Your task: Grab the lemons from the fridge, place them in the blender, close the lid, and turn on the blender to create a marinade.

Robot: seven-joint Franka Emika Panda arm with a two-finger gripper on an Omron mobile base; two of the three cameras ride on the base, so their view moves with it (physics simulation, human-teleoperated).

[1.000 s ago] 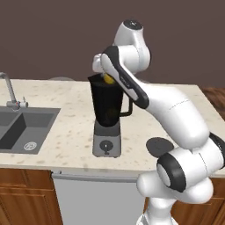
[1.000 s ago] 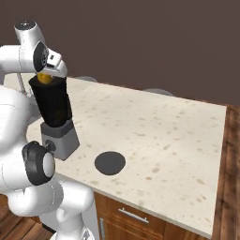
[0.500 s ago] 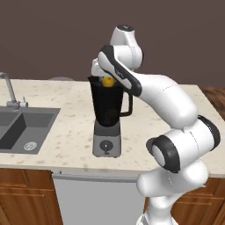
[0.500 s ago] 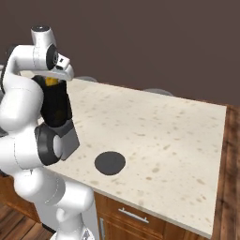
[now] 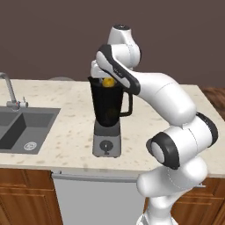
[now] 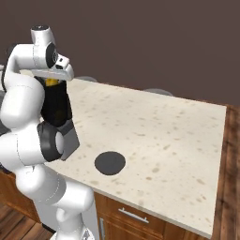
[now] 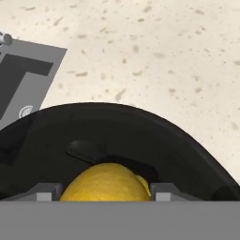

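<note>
**Lemon held over the blender mouth, arm swung round, release still to come**

Nearest the camera on the hand, the gripper (image 7: pixel 107 190) is clamped on a lemon (image 7: pixel 104 183); the yellow fruit sits between the two grey finger tips (image 7: pixel 44 191) with a sliver of a second yellow shape behind its right edge, which may be the other lemon already lying in the jar, though that cannot be told for sure. Just beyond it curves the dark rim of the blender (image 7: pixel 140 136), so the fruit hangs above or just inside the open mouth.

Against the pictures of a second ago, the arm's elbow and shoulder have swung round and the upper links now stand more upright, while the hand has barely shifted from its place over the jar. The grip has not loosened in that time. That reads as final lining-up before the drop, not a retreat.

From the left base view the lemon (image 5: pixel 107 81) shows at the top of the blender (image 5: pixel 107 115). Farther out on the counter (image 6: pixel 178 136), well apart from the blender (image 6: pixel 57 108), lies the lid (image 6: pixel 110 163), flat and untouched. Closing it and turning the front dial (image 5: pixel 105 146) are not yet done.
</note>
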